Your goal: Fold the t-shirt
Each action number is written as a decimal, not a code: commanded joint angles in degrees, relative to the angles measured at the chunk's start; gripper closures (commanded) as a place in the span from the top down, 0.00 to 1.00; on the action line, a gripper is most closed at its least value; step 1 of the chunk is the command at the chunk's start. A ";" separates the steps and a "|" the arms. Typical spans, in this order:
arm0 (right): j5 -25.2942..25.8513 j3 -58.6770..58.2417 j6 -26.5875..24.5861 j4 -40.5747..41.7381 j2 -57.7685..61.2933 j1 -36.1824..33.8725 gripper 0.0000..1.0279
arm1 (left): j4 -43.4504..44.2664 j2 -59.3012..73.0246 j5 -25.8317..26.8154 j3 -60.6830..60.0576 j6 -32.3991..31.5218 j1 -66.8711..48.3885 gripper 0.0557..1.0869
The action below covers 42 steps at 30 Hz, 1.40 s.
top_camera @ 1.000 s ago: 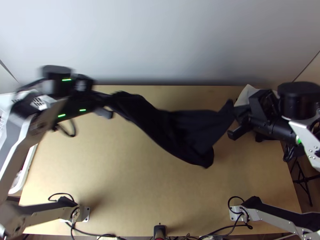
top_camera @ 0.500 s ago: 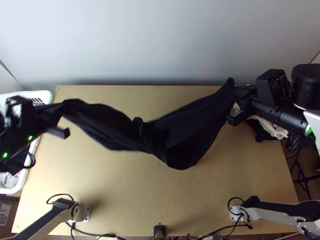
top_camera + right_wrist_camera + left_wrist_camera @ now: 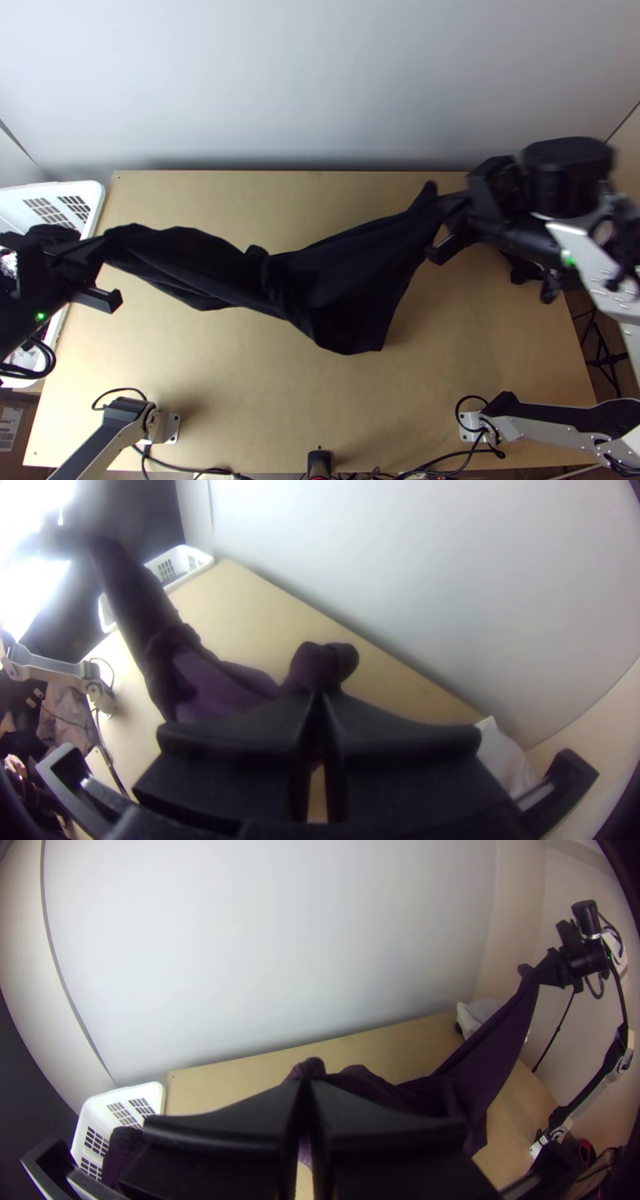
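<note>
In the top view my left gripper (image 3: 102,254) is at the table's left edge and my right gripper (image 3: 448,220) is over the table's back right part. The dark t-shirt (image 3: 336,280) hangs between them, bunched into long folds and sagging in the middle, with a loose flap low at centre right. In the left wrist view my left gripper (image 3: 307,1090) is shut on a bunched bit of the shirt (image 3: 493,1060). The right wrist view has my right gripper (image 3: 321,697) shut on another part of the shirt (image 3: 207,680), a small knob of cloth sticking out past its fingers.
A white laundry basket (image 3: 90,192) stands at the table's left edge, partly behind the left arm. Light and dark cloth, the light part (image 3: 477,1015) seen in the left wrist view, lies at the back right. Bare wood (image 3: 240,384) shows nearer the arms' bases.
My left gripper has moved far left and a little toward the near edge, drawing the shirt out. My right gripper has shifted slightly left lately. Both still hold the cloth.
</note>
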 commanded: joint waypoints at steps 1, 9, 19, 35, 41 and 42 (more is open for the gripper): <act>-1.98 -13.34 -1.20 6.21 -1.38 -0.15 0.03 | -1.53 -2.07 0.65 -3.27 -0.60 0.28 0.03; -3.65 -19.58 -0.41 12.01 -2.61 -3.23 0.03 | 1.99 0.04 0.57 -6.43 -0.51 0.72 0.03; -3.65 -16.60 -0.76 12.63 -3.84 -5.25 0.03 | 12.89 13.05 0.13 3.23 -3.68 0.81 0.03; -6.37 -33.56 0.65 13.60 -4.55 -6.57 0.03 | 15.08 8.48 0.57 -9.07 -5.70 -4.81 0.03; -7.34 -45.34 0.56 19.49 -5.95 -6.21 0.03 | 12.01 1.62 0.65 -16.89 -6.67 -7.36 0.03; -7.60 -46.65 0.56 20.28 -5.95 -6.21 0.03 | 11.57 0.31 0.65 -18.83 -6.67 -7.98 0.03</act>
